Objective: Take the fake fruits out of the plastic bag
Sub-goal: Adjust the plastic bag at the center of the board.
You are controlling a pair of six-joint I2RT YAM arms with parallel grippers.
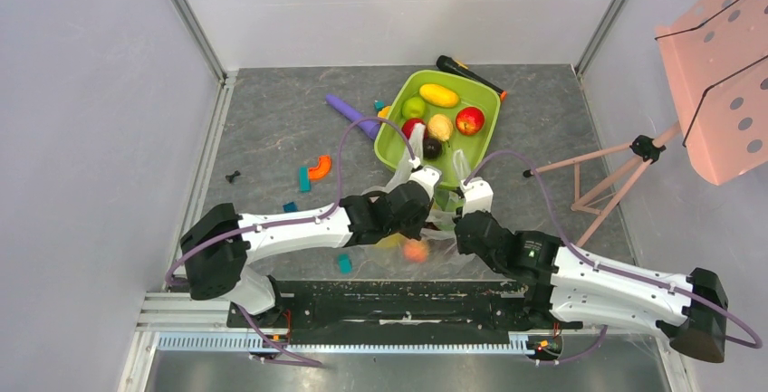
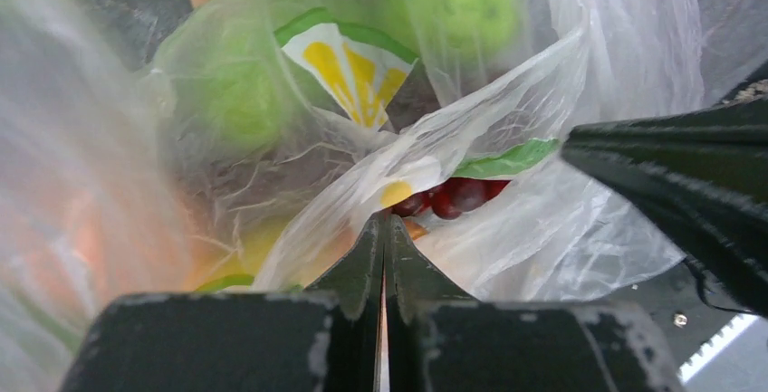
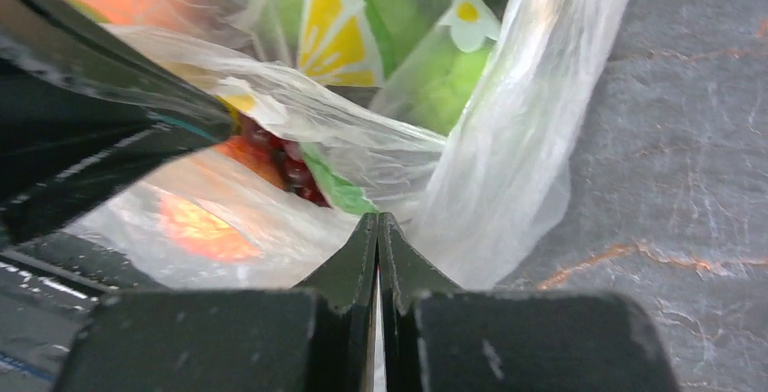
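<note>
The plastic bag lies crumpled between my two grippers, just in front of the lime-green tray. My left gripper is shut and pinches the bag's film at its tips. My right gripper is shut and pinches the bag too. Inside the bag I see dark red grapes, a green fruit and an orange fruit. In the tray lie a yellow fruit, a green one, a red apple, a peach one and a dark one.
A purple stick lies left of the tray, a black tool behind it. An orange block and teal blocks lie to the left. A pink stand with a perforated panel is at the right.
</note>
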